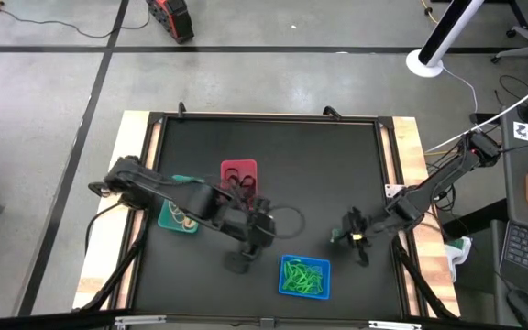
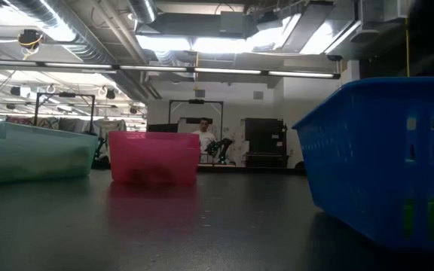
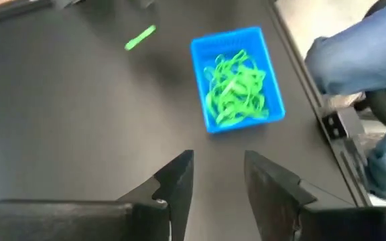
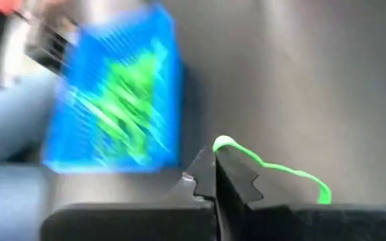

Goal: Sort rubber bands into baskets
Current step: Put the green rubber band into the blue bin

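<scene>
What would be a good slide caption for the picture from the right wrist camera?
Right gripper, shut on a green rubber band, beside the blue basket of green bands.

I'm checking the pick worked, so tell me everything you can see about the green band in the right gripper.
The green band is a thin, bright green, floppy rubber loop. One end is pinched between the shut fingers of the right gripper; the rest trails off to one side in a loose wavy line over the dark table. It lies outside the blue basket, which already holds a tangle of green bands.
</scene>
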You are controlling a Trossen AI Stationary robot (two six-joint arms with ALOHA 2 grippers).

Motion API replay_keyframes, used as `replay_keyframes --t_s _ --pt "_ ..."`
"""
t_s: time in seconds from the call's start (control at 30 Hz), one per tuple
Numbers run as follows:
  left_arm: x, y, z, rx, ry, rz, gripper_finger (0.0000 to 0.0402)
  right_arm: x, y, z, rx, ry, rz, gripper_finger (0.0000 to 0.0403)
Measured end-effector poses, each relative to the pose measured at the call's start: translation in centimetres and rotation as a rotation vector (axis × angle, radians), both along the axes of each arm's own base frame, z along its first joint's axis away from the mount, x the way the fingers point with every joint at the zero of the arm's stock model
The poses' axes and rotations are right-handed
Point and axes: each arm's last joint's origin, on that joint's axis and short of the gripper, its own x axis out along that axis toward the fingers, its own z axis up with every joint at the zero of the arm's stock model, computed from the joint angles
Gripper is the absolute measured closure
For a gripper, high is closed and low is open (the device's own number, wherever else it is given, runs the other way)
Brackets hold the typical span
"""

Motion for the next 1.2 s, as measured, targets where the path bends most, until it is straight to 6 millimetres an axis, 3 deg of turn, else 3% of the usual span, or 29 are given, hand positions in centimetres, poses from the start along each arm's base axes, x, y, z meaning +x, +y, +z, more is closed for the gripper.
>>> replay_keyframes --t_s 0.17,0.3,0.43,0.57,0.73,1.07,1.2 --pt "-4.5 1.4 3.1 0.01 0.056 0.062 0.0273 1.4 1.1 2.5 0.052 -0.289 0.084 0.0402" --pt "-8.1 2.6 6.1 0.048 -0.028 0.186 0.0273 2.0 1.5 3.6 0.059 -0.426 0.109 0.0402" --pt "-11.5 3.0 8.3 0.128 -0.166 0.283 0.0273 2.8 2.2 3.4 0.057 -0.485 0.123 0.0402" --pt "-14.3 2.9 8.1 0.169 -0.225 0.357 0.0273 4.0 3.3 2.5 0.067 -0.516 0.15 0.0402" --pt "-17.2 2.8 4.6 0.221 -0.264 0.467 0.0273 5.4 4.6 1.2 0.092 -0.576 0.209 0.0402" --pt "-21.2 4.2 -9.0 0.249 -0.284 0.724 0.0273 6.9 5.9 -0.8 0.064 -0.528 0.235 0.0402" --pt "-22.0 4.9 -13.2 0.244 -0.24 0.792 0.0273 7.1 6.1 -0.7 0.064 -0.528 0.235 0.0402"
